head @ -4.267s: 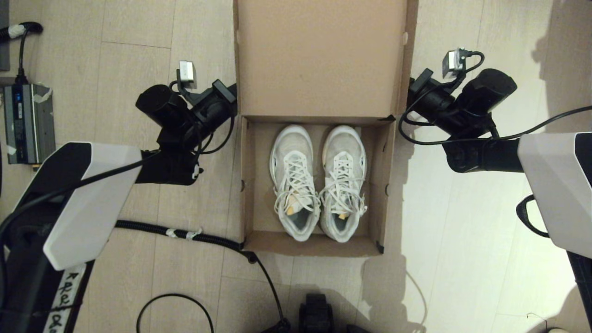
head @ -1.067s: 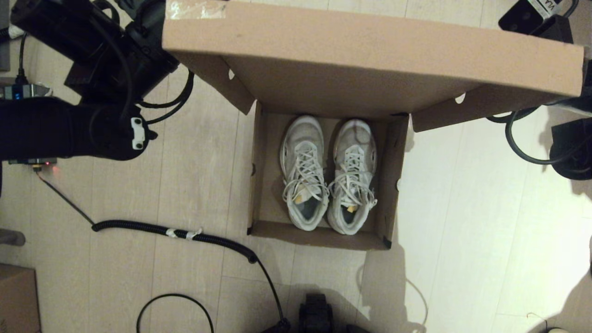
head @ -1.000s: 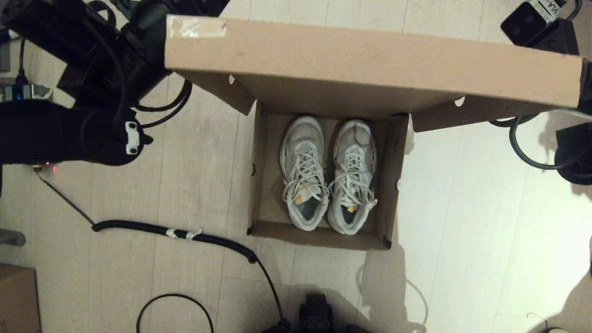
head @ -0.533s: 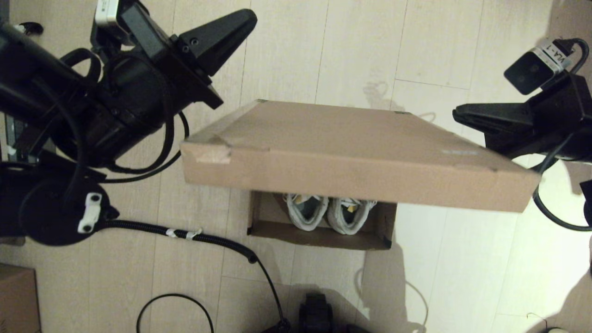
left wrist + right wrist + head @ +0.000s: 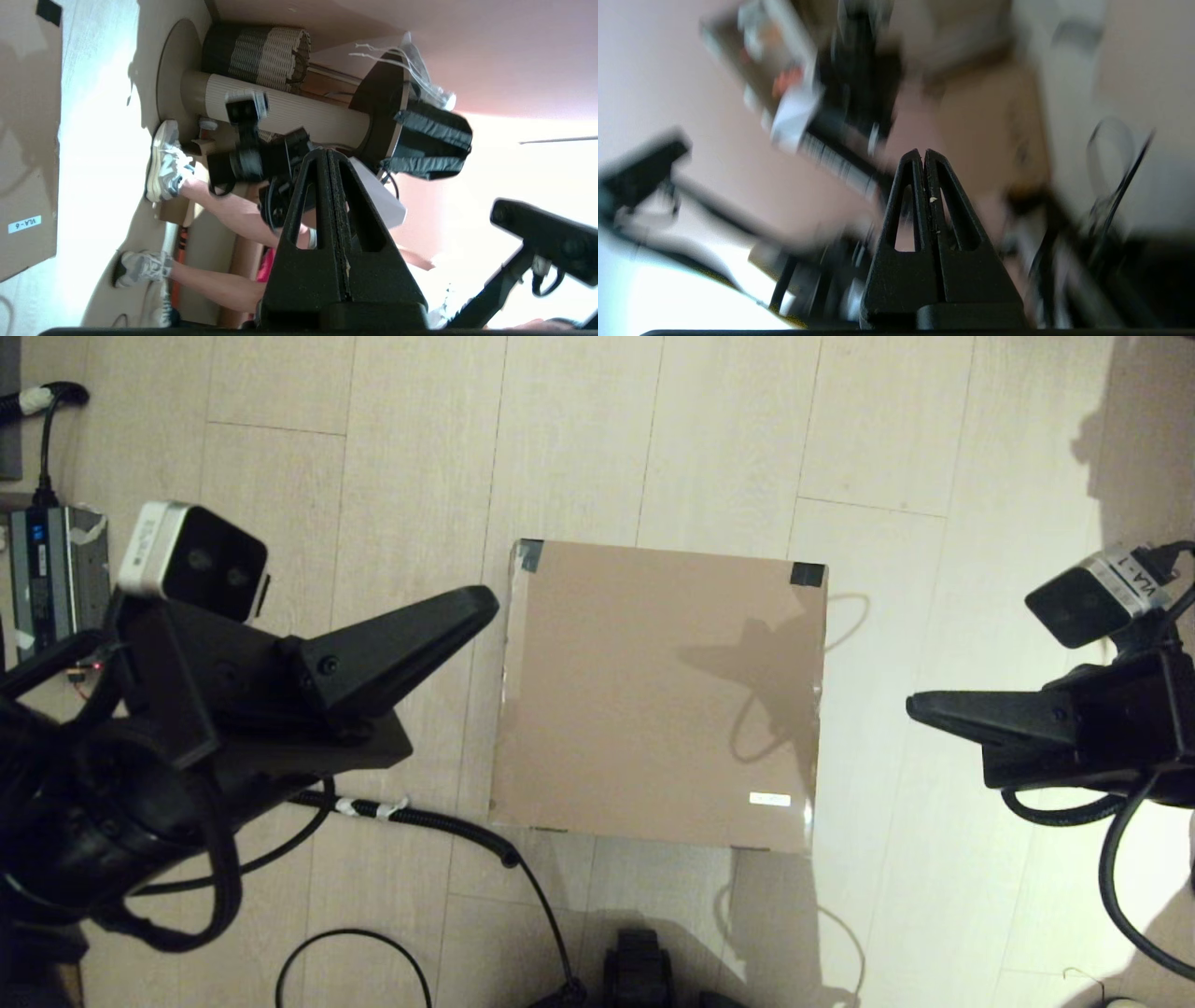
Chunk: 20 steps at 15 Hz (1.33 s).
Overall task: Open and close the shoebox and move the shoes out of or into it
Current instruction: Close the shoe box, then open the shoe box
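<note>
Shoebox (image 5: 653, 695), the large plain brown cardboard one with black tape at its far corners and a small white label near the front right of its lid, sits shut on the pale wood-plank floor (image 5: 719, 439), lid flat. The white sneakers cannot be seen; presumably they lie inside. The left gripper (image 5: 471, 605) hovers just off the box's left edge, near the far left corner, its black fingers pressed together on nothing, as the left wrist view confirms (image 5: 327, 156). The right gripper (image 5: 920, 707) hangs apart from the right edge, fingers likewise closed and empty (image 5: 922, 156).

Judging by the flat lid, the closing step looks finished. If the lid needs seating, a light downward press near the front edge would do better than a push from the side, which could slide the box. Bare floor lies on both sides and beyond the far edge, giving each arm room to draw outward. A ribbed black cable (image 5: 411, 817) touches the box's front left corner, so the left arm should avoid dropping there.
</note>
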Motion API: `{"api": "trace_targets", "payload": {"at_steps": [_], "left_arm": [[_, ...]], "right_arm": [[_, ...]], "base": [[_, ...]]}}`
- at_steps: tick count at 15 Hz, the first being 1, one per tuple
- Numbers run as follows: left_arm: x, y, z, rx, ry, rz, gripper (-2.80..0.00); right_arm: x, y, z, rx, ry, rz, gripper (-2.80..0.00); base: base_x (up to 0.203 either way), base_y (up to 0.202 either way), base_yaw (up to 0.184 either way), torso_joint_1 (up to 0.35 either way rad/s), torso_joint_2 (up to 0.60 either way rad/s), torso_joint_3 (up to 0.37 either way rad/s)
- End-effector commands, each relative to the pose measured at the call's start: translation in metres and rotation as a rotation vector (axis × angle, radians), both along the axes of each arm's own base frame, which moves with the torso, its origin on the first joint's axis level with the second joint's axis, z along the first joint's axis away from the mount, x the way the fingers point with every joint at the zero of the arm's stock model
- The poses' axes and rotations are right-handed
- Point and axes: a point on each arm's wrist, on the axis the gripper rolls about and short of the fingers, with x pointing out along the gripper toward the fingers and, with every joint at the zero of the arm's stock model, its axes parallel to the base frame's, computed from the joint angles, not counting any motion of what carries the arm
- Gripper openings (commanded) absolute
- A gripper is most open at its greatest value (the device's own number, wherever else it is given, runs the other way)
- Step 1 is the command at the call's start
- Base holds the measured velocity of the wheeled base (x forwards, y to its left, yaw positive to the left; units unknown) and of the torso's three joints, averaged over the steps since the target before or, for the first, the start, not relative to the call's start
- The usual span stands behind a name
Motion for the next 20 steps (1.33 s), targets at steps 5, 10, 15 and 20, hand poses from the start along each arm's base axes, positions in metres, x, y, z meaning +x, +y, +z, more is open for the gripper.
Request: {"api": "trace_targets", "payload": {"at_steps": [5,10,15,20], "left_arm": [[-0.001,0.006,0.019,-0.03,-0.114,0.052,-2.8],[0.025,0.002,0.014,0.132,-0.292,0.223,-2.8],[0.036,0.012,-0.003,0.431,-0.441,0.646,-2.8],[-0.016,0.089,0.0,0.518,-0.362,1.087,-2.8]], "right_arm": [[0.063,-0.009,0.034,0.115,-0.21,-0.334,-2.8],[0.101,-0.008,-0.012,-0.244,-0.55,-0.603,-2.8],[0.088,0.043,-0.008,-0.606,-0.534,-1.258,-2.8],[-0.011,0.014,0.021,-0.707,-0.577,-1.488,-2.8]], "base": [[0.0,0.0,0.0,0.0,0.0,0.0],[0.0,0.0,0.0,0.0,0.0,0.0],[0.0,0.0,0.0,0.0,0.0,0.0],[0.0,0.0,0.0,0.0,0.0,0.0]]}}
